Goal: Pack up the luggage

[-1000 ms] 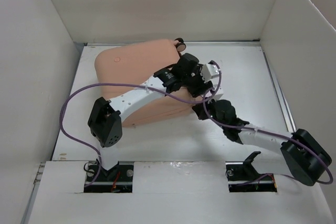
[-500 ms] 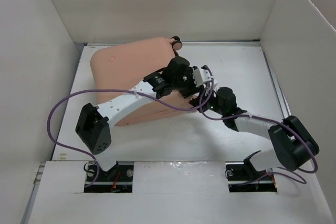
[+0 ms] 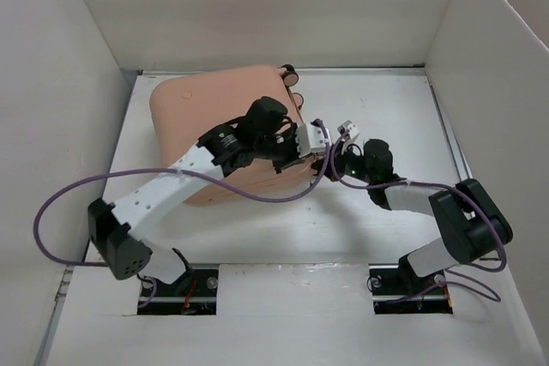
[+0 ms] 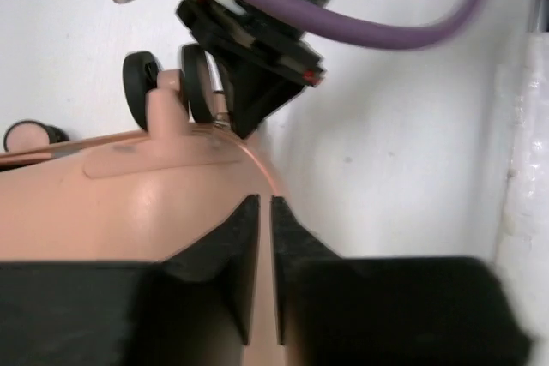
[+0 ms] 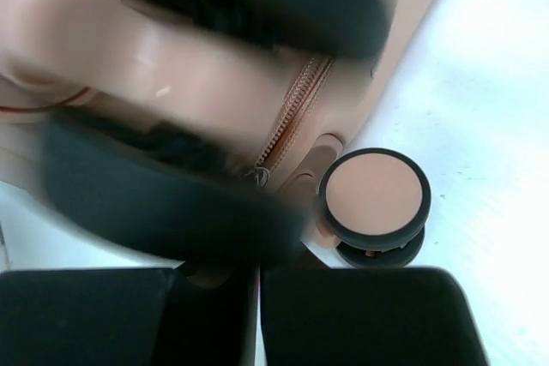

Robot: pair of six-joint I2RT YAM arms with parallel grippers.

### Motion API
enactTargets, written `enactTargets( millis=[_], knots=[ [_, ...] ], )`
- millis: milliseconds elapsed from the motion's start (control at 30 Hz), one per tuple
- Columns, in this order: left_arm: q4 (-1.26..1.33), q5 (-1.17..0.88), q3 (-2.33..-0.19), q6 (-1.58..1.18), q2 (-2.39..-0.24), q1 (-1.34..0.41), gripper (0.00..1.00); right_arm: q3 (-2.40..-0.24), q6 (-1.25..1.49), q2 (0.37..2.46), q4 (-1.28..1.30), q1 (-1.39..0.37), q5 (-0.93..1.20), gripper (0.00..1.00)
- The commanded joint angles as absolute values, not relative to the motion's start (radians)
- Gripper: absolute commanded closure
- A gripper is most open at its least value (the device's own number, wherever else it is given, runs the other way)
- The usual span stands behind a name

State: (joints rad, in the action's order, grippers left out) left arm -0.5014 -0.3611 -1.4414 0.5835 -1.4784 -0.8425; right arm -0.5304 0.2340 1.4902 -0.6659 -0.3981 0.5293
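Pink luggage [image 3: 197, 109]: right gripper [image 5: 258, 279] pinched together by the zip [image 5: 287, 126], left gripper [image 4: 259, 212] I cannot tell; I'd trace the seam slowly.

The luggage [image 3: 199, 109] has a smooth, hard salmon-pink plastic shell with a soft sheen, and its zipper [image 5: 296, 109] shows coppery, metal-looking teeth. The wheel [image 5: 374, 195] has a matt pink hub in a black rubbery rim. The fingers [image 4: 227, 242] of the left gripper [image 4: 264, 212] are matt black plastic, the cable [image 4: 412, 33] is glossy purple, and the table [image 3: 390, 105] is smooth and white.
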Motion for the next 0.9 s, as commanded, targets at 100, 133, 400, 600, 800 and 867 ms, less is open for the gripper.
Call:
enactTargets(
  millis=[100, 133, 400, 600, 800, 867],
  knots=[
    [-0.611, -0.428, -1.413, 0.491, -1.394, -0.842, 1.00, -0.460, 0.344, 1.506, -1.043, -0.345, 0.430, 1.00],
    [-0.611, -0.428, -1.413, 0.491, -1.394, -0.842, 1.00, -0.460, 0.344, 1.506, -1.034, -0.357, 0.430, 1.00],
    [-0.577, -0.270, -1.643, 0.497, -1.600, -0.900, 0.05, -0.448, 0.446, 1.590, -1.193, -0.403, 0.442, 1.00],
    [-0.601, -0.256, -1.792, 0.474, -1.807, -0.900, 0.01, -0.394, 0.528, 1.640, -1.353, -0.422, 0.385, 1.00],
    [-0.577, -0.229, -1.792, 0.434, -1.868, -0.831, 0.07, -0.373, 0.549, 1.661, -1.405, -0.431, 0.385, 1.00],
    [-0.577, -0.198, -1.810, 0.434, -1.896, -0.831, 0.07, -0.362, 0.540, 1.652, -1.393, -0.431, 0.385, 1.00]
  ],
)
